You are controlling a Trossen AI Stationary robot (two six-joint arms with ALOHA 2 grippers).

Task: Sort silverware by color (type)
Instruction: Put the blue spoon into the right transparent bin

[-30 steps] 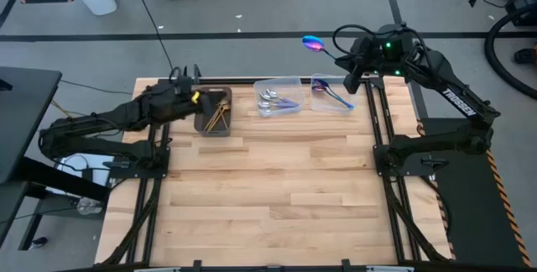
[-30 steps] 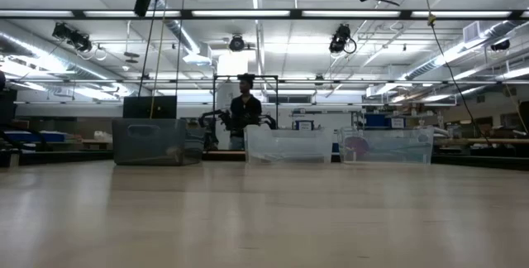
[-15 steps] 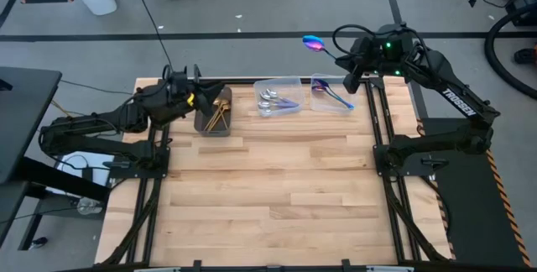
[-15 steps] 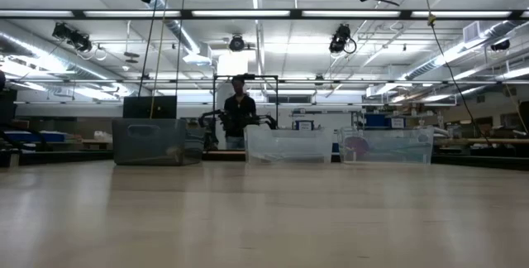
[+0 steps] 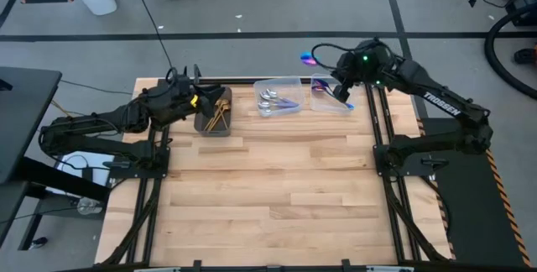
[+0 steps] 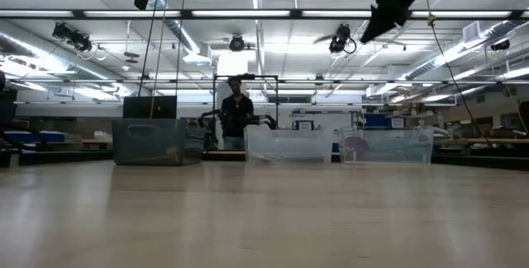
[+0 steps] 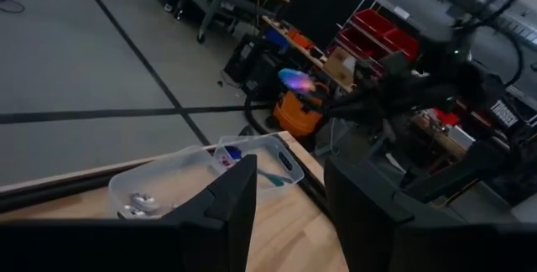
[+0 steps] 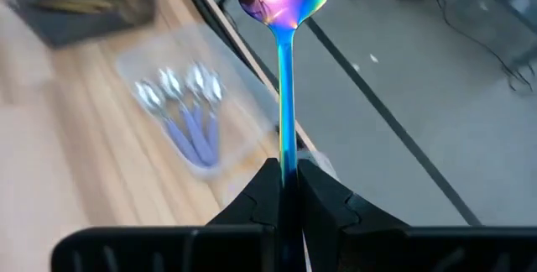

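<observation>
- While the right end effector [image 8: 285,190] hangs high over the far right of the bench [image 5: 277,196], it's pinched almost shut on the handle of a rainbow spoon [image 8: 285,20], bowl sticking out past the far edge.
- Below it sits the right clear bin [image 5: 332,94] with rainbow spoons already in it. The middle clear bin [image 5: 278,96] holds silver ones, the dark bin [image 5: 214,112] on the left has the gold ones.
- Left end effector [image 5: 195,98] is parked by the dark bin, fingers apart, holding nothing as far as I can tell.
- Risk imo: the grip is only on the thin handle tip, so the spoon could pivot or slip on the way down.
- Let go from this height, or with the bowl beyond the bin wall, and it could bounce off the rim onto the floor or into the silver bin right beside it.
</observation>
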